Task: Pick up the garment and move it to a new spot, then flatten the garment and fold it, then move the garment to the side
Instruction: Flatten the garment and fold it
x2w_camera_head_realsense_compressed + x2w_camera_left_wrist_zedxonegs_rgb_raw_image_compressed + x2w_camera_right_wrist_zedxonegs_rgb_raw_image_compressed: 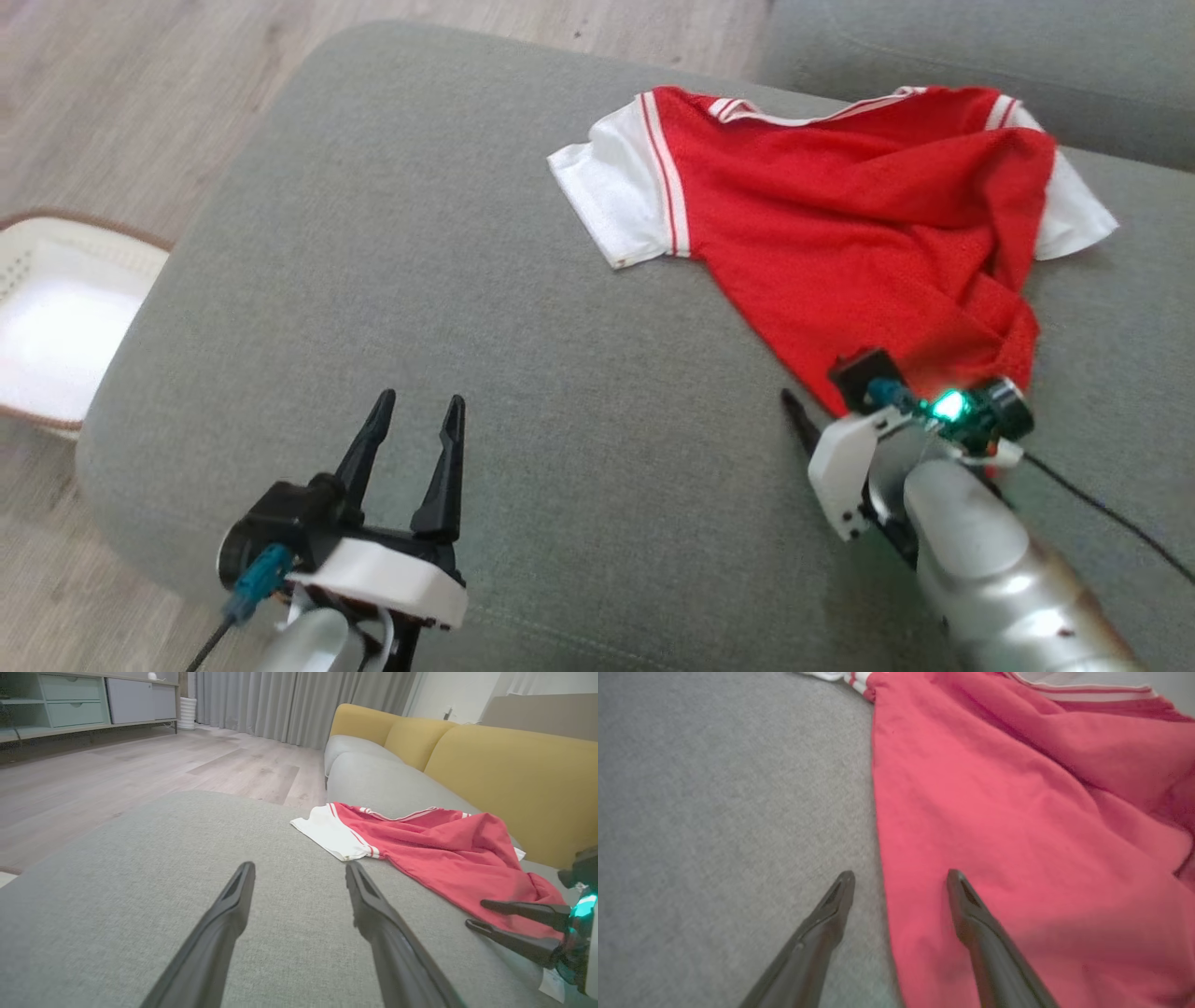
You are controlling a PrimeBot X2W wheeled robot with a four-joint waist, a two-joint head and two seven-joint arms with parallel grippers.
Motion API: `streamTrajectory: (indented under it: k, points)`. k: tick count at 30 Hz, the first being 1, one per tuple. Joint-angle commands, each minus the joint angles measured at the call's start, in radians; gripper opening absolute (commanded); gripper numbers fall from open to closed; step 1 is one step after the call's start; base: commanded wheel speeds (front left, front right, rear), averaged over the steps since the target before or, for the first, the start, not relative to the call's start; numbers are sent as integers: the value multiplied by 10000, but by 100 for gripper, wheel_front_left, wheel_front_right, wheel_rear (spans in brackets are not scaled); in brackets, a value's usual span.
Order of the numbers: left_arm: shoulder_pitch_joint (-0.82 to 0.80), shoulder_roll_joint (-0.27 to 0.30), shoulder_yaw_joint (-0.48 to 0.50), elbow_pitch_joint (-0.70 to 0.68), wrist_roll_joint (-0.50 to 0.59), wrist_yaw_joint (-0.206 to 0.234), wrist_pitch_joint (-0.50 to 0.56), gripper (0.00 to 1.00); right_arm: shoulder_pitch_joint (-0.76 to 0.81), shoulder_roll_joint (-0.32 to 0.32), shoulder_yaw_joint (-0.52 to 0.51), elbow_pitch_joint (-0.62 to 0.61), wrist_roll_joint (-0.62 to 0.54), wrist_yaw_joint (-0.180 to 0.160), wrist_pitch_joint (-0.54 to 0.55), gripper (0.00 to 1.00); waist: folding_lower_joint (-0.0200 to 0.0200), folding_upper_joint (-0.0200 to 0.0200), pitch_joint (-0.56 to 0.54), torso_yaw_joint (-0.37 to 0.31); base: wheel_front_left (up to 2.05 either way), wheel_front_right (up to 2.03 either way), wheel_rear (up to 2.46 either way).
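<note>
One garment [840,215], a crumpled red mesh jersey with two white sleeves and white stripe trim, was laid on the far right of the grey woven sofa cushion [467,233]. Two hands were counted. The left hand [420,406] was held wide over the cushion's near left. The right hand [900,879] was spread wide astride the garment's edge.

On the cushion [420,280] the garment [840,233] lies to the right; leftward, perhaps a basket [56,317].

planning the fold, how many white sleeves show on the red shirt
2: left sleeve lies flat on the cushion; right sleeve pokes out from under the bunched shirt, partly hidden.
</note>
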Motion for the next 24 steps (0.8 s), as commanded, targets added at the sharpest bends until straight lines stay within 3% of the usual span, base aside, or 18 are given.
streamTrajectory:
  k: [1, 2, 3, 4, 5, 6, 7, 13, 18, 24]
  points:
    - [-240, 234, 398, -368, -64, 92, -60, 100, -526, 39, 6, 96, -234, -7, 57, 100, 1, -1, 125, 143, 0, 0, 0]
    - [-217, 248, 415, -383, -72, 106, -70, 100, -601, 43, -87, 210, -298, -7, 65, 77, 1, -1, 132, 152, 0, 0, 0]
    - [-198, 263, 429, -392, -75, 120, -80, 100, -666, 47, -168, 315, -361, -7, 90, 44, 1, -1, 133, 149, 0, 0, 0]
    - [-198, 263, 429, -392, -75, 120, -80, 100, -666, 47, -168, 315, -361, -7, 90, 44, 1, -1, 133, 149, 0, 0, 0]
    - [-179, 276, 446, -398, -77, 141, -90, 100, -723, 50, -225, 410, -419, -7, 114, 34, 1, -1, 127, 128, 0, 0, 0]
    - [-158, 287, 467, -406, -84, 166, -99, 100, -774, 54, -264, 498, -454, -7, 119, 6, 1, -1, 120, 95, 0, 0, 0]
    - [-129, 299, 493, -412, -97, 189, -109, 100, -808, 56, -271, 583, -453, -7, 107, 0, 1, -1, 94, 45, 0, 0, 0]
    - [20, 391, 567, -494, -117, 332, -124, 100, -818, 61, 549, 540, 254, -7, -593, 0, 1, -1, -94, -463, 0, 0, 0]
    - [335, 472, 711, -610, -187, 572, -162, 100, -269, 63, 1623, 29, 931, -7, -1178, 0, 1, -1, -407, -1354, 0, 0, 0]
    - [623, 547, 723, -913, -162, 777, -160, 100, 536, 50, 1574, -454, 858, -7, -1519, 0, 1, -1, -608, -2139, 0, 0, 0]
